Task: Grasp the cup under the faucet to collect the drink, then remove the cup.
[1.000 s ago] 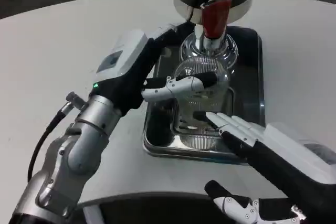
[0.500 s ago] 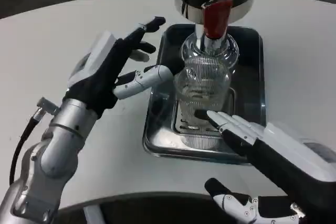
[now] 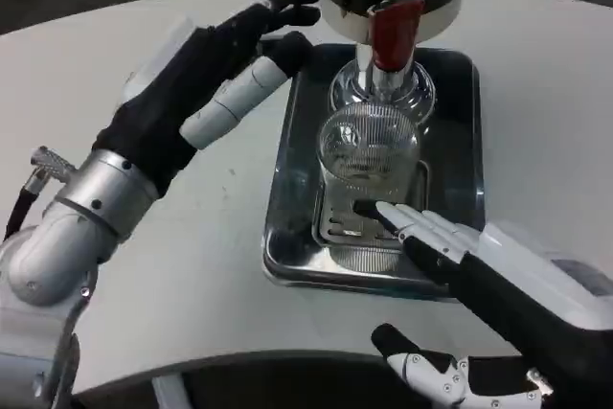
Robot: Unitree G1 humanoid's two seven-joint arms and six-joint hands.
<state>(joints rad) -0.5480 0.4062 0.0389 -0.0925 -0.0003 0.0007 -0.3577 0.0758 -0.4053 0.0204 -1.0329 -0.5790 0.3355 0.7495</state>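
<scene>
Under the faucet [image 3: 391, 37], the cup [image 3: 369, 155] stands between 2 empty spread hands, left [image 3: 206, 69] and right [image 3: 479, 270].

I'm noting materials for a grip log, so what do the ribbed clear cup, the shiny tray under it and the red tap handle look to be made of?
The ribbed clear cup looks like glass or clear plastic: see-through, with fine ridges and bright glints. The shiny tray appears to be polished metal, likely stainless steel, with mirror-like reflections. The red tap handle seems to be glossy plastic, uniformly coloured with a soft highlight.
</scene>
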